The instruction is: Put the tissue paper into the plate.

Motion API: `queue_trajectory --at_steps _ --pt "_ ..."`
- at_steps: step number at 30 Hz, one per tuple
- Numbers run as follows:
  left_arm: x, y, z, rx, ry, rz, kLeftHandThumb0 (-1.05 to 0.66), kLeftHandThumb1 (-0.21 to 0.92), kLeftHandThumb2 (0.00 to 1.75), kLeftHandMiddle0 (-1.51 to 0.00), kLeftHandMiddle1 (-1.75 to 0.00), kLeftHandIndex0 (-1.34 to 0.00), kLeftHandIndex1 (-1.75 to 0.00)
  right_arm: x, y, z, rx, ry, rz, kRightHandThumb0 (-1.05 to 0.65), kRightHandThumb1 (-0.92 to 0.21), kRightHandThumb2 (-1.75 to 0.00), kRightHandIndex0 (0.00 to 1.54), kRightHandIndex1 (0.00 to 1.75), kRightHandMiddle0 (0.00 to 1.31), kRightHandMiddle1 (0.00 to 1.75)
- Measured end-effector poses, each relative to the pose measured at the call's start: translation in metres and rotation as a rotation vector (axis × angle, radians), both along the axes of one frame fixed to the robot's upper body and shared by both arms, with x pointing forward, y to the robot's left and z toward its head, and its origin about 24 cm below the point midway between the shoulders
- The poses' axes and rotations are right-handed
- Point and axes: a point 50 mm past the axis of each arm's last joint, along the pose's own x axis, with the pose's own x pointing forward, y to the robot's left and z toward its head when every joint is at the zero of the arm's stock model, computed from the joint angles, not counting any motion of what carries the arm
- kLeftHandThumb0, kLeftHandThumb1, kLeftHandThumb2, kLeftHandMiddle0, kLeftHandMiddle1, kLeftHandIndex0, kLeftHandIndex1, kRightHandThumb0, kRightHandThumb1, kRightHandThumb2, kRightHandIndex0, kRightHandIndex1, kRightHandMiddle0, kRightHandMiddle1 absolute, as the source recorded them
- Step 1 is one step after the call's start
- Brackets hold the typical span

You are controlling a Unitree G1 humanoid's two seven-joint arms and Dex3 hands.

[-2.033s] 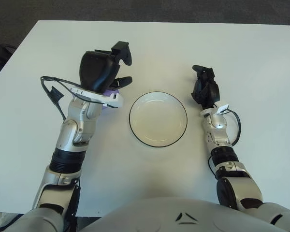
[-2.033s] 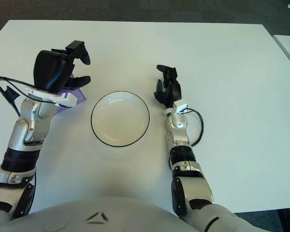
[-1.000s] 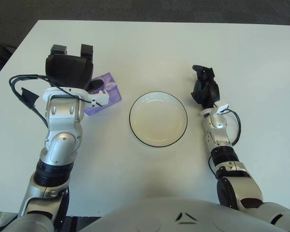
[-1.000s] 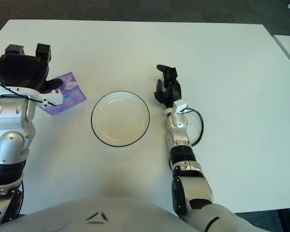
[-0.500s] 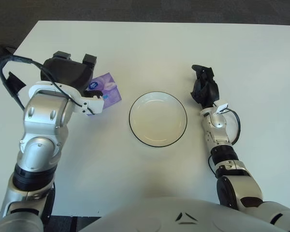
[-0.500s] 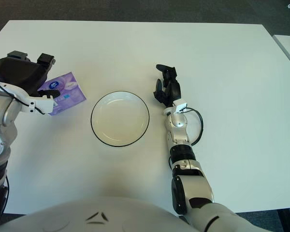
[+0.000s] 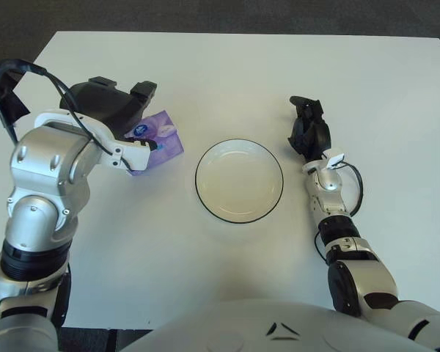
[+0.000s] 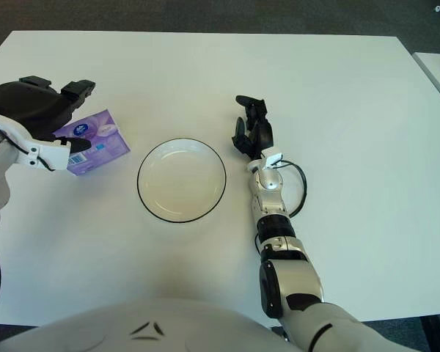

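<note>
Fingers [image 7: 143,90] of our left hand [image 7: 114,110] are spread and hold nothing; in the left eye view the hand hovers just left of the plate [image 7: 239,180], over the far-left edge of the tissue pack [image 7: 156,138]. We cannot tell whether any fingertip touches the pack. It lies flat on the table [image 7: 227,73], just left of the plate and apart from its rim. Our right hand [image 7: 309,132] shows just right of the plate, its fingers loosely curled around nothing.

From the right eye view, the tissue pack [image 8: 92,141] shows more plainly: a small purple soft pack, lying left of the plate [image 8: 181,180], half under our left hand [image 8: 38,103]. We judge it light and squashy, with a smooth film wrapper that may slip, and in no way fragile. We would take it across its two long sides, thumb against fingers, squeezing gently so it neither buckles nor slides out. The plate is bare, and the pack is not yet in it.
</note>
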Motion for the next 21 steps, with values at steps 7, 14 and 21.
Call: queue_trajectory --at_steps 7,14,21 --pt "0.003 0.003 0.001 0.001 0.011 -0.044 -1.04 0.92 0.83 -0.15 -0.42 0.00 0.00 0.002 0.001 0.000 0.003 0.000 0.003 -0.60 -0.92 -0.75 0.33 0.15 0.00 1.06" --pt "0.014 0.010 0.000 -0.004 0.053 -0.035 -1.05 0.92 0.88 -0.13 -0.37 0.00 0.00 0.002 0.000 0.000 0.004 -0.001 0.003 -0.60 -0.92 -0.75 0.33 0.15 0.00 1.06" --pt "0.018 0.013 0.000 -0.036 0.054 -0.023 -1.05 0.92 0.88 -0.11 -0.35 0.00 0.00 0.002 0.000 0.000 0.005 -0.001 0.003 -0.58 -0.92 -0.74 0.32 0.14 0.00 1.05"
